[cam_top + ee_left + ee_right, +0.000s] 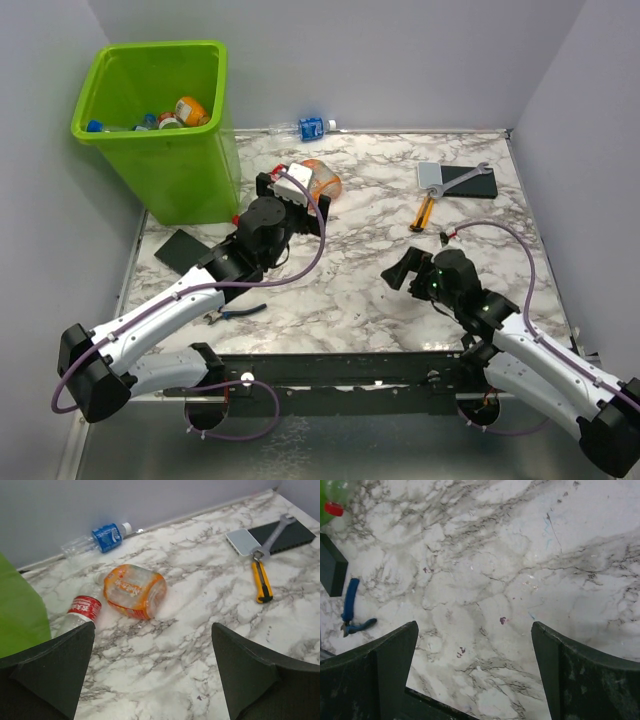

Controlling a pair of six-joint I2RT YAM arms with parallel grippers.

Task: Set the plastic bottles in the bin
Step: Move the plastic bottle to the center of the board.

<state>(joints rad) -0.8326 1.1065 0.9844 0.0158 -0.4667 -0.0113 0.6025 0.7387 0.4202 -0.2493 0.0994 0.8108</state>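
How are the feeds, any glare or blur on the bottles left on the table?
Left wrist: even light, orange bottle sharp, soft shadow; left fingers dark, softer. Top external: no glare, clear blue-labelled bottle faint against the wall. Right wrist: marble sharp, right fingers dark.

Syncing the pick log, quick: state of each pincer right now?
Left pincer: open, holding nothing.
Right pincer: open, holding nothing.

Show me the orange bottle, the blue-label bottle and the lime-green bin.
orange bottle [135, 591], left wrist view, middle of its body.
blue-label bottle [106, 536], left wrist view, on its blue label.
lime-green bin [185, 170], top external view, on its near outer wall.
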